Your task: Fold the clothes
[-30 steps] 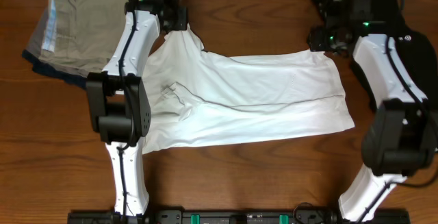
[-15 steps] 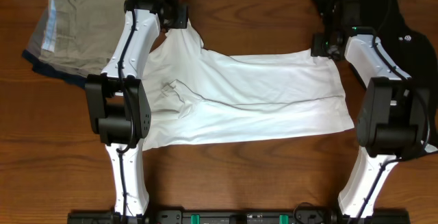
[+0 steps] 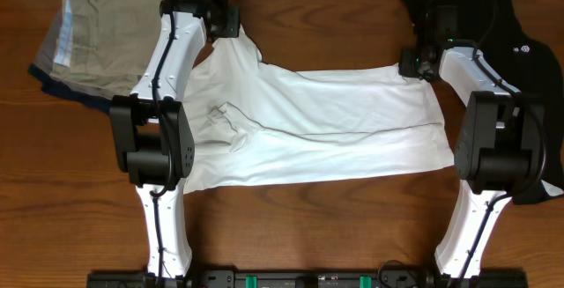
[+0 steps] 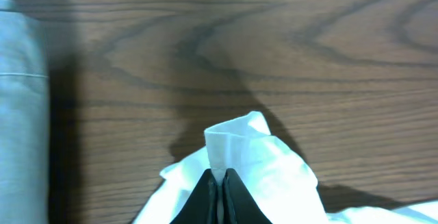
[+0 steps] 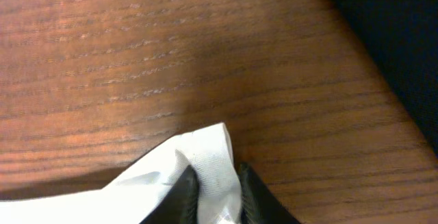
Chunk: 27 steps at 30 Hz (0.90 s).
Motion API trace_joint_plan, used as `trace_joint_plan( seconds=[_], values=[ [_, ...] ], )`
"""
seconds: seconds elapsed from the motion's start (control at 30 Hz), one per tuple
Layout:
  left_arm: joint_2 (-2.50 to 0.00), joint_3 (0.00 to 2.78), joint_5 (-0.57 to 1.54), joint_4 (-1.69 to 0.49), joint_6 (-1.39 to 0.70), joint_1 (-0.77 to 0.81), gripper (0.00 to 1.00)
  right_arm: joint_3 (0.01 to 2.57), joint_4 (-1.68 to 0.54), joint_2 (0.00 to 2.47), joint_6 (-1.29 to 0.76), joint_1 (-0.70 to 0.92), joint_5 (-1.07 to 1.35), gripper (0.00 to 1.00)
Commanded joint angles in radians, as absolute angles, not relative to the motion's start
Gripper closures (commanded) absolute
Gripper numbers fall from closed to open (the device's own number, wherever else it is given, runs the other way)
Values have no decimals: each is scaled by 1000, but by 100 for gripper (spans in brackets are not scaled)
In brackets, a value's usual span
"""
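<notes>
A dark brown wood-grain table (image 3: 308, 226) fills the view.

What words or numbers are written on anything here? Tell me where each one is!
No text can be read in any view.
black garment: small white marks, too small to read.
white T-shirt: no print showing.
khaki clothes: no lettering showing.

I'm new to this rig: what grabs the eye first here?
A white T-shirt lies spread across the middle of the wooden table. The left claw pinches one of its far corners, and the right claw is closing on the other. A folded stack sits far left, a black garment far right.
</notes>
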<state>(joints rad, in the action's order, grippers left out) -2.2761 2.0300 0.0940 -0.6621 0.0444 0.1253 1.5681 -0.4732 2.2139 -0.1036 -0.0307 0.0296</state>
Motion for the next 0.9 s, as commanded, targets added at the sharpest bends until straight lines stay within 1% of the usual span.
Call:
trace_joint_plan(
  seconds=[0.0, 0.1, 0.17, 0.23, 0.43, 0.6, 0.87],
  values=[
    [-2272, 2046, 7, -657, 31, 120, 94, 1583, -467, 2225, -112, -40, 39, 86],
    [-2272, 2046, -13, -649, 31, 113, 94, 1609, -468, 2223, -112, -41, 42, 91],
    [-2272, 2046, -13, -650, 32, 111, 94, 1629, -472, 2220, -111, -45, 42, 97],
    [-2270, 2046, -13, -650, 31, 109, 94, 1647, -485, 2217, -111, -49, 42, 99],
    [-2245, 2046, -13, -659, 32, 109, 94, 1732, -607, 2216, -108, -71, 52, 99],
    [-2201, 2046, -13, -713, 32, 110, 94, 1823, -755, 2216, -93, -93, 89, 99],
    [-2135, 2046, -13, -921, 32, 109, 94, 1970, -1058, 2216, -46, -118, 131, 99]
  ],
)
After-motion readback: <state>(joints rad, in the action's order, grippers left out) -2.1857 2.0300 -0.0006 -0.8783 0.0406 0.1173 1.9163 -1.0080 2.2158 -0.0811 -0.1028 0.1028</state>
